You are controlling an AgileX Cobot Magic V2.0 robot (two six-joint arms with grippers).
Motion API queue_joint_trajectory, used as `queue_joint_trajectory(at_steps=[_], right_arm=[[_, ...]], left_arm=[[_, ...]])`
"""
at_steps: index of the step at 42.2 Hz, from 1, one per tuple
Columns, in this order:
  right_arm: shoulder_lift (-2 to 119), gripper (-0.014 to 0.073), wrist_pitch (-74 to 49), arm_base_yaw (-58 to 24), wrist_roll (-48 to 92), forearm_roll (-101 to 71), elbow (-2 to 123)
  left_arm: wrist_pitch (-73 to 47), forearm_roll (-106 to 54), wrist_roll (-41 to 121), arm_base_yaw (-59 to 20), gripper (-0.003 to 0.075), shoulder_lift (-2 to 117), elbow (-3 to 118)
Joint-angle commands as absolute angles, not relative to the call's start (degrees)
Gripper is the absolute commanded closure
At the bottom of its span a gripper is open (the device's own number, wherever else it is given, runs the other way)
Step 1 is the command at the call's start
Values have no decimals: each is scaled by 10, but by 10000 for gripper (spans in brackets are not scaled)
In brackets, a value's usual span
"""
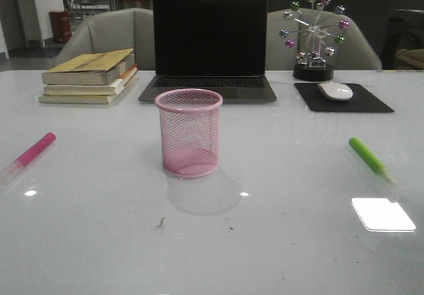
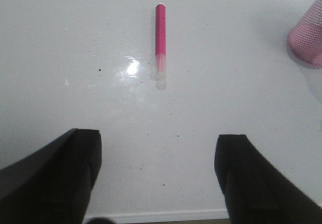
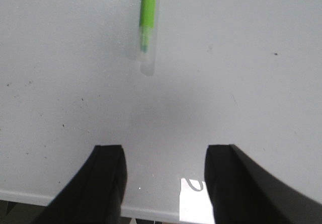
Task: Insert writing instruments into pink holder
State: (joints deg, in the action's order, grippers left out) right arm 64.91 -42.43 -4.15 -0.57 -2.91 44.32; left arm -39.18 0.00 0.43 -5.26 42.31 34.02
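Observation:
The pink wire-mesh holder [image 1: 189, 132] stands upright at the table's middle, empty; its base [image 2: 308, 35] shows at the edge of the left wrist view. A magenta-pink marker [image 1: 30, 154] lies flat at the table's left, also seen as the pink marker [image 2: 160, 40] ahead of my left gripper [image 2: 158, 143], which is open over the bare table near its front edge. At the right lies the green marker [image 1: 370, 158], the same green marker [image 3: 147, 25] lying beyond my open right gripper [image 3: 166, 156]. Neither gripper shows in the front view.
At the back stand an open laptop [image 1: 211, 46], a stack of books [image 1: 89, 77], a mouse [image 1: 335, 91] on a black pad [image 1: 343, 98] and a ball ornament [image 1: 313, 40]. The white table's front edge [image 2: 161, 216] lies just under both grippers.

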Motion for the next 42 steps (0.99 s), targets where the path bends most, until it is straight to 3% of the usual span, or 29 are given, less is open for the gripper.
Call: queue_joint_trajectory(at_steps=[1,13,25,42], right_arm=[[699,148,-409,-54,0,-34,505],[882,148,-441,-56,0,-38,644],[1025,148,-446,-56,0,-38,753],[1137,148,-467,-56,0,-38,852]], left_arm=[[-362,0,0,-67,226,428,360],[-363,0,0,-66,283,435,360],[-363,0,0,-66,287,435,360],[-363,0,0,-66,287,435,360]])
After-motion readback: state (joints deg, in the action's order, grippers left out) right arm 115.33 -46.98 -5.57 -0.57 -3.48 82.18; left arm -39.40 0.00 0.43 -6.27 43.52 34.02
